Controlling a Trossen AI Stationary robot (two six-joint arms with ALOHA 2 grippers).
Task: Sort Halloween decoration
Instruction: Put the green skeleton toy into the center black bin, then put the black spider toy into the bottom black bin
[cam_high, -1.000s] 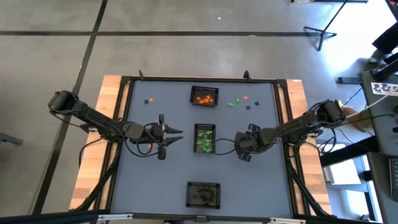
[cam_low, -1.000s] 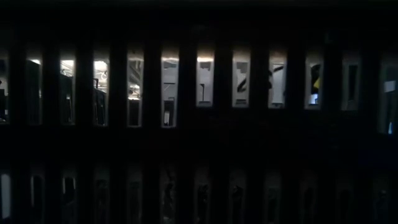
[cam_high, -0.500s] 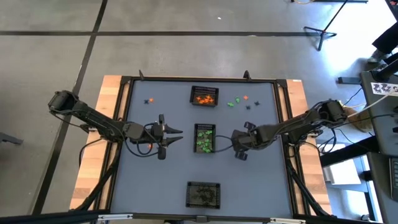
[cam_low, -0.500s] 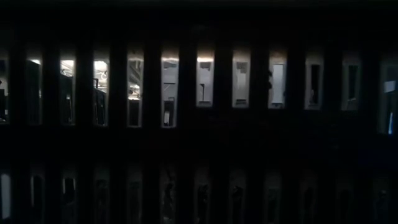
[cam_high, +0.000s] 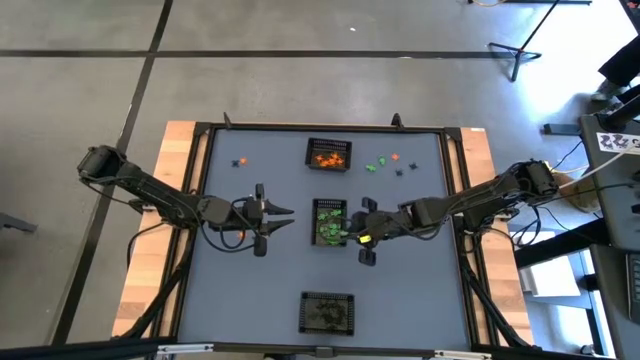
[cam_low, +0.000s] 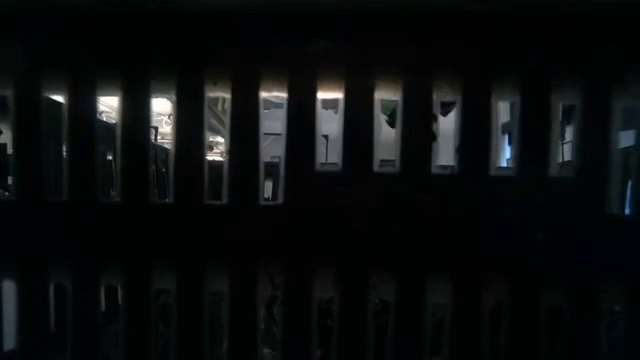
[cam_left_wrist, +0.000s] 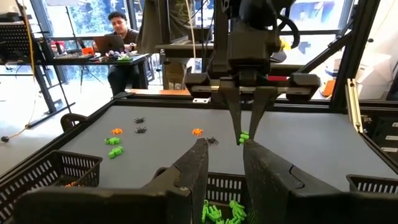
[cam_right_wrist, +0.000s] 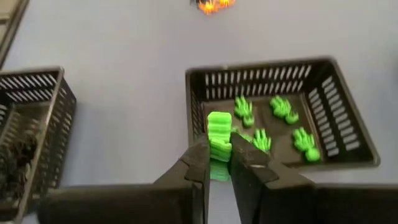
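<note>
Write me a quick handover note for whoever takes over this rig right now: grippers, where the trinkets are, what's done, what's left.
Right gripper: shut on a green trinket, at the near rim of the green basket, not yet released.
Left gripper: jaws slightly apart, empty, waiting left of that basket.
Done: green pieces in the middle basket, orange ones in the orange basket, black ones in the black basket.
Left: drop the held piece, then sort the loose trinkets right of the orange basket and the two to its left.
</note>
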